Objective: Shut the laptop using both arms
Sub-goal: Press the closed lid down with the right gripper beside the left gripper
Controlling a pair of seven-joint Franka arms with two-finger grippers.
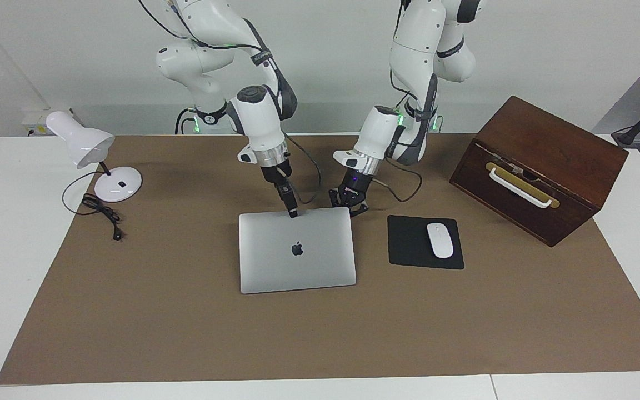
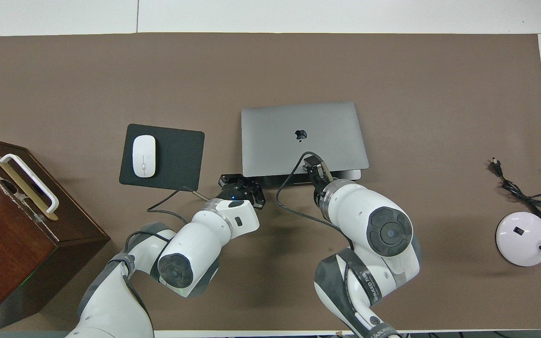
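Right gripper (image 1: 292, 213), black fingers wide open, tip pressed on the lid edge nearest the robots of the thin silver-grey metal laptop (image 1: 296, 250), apparently to push the lid down. Left gripper (image 1: 351, 201), fingertips shut on nothing, low at the corner of that edge toward the left arm's end, probably steadying the base. Laptop mid-mat, lid almost flat, beside the black rectangular mouse pad (image 1: 411, 244) with its white mouse (image 1: 440, 240).
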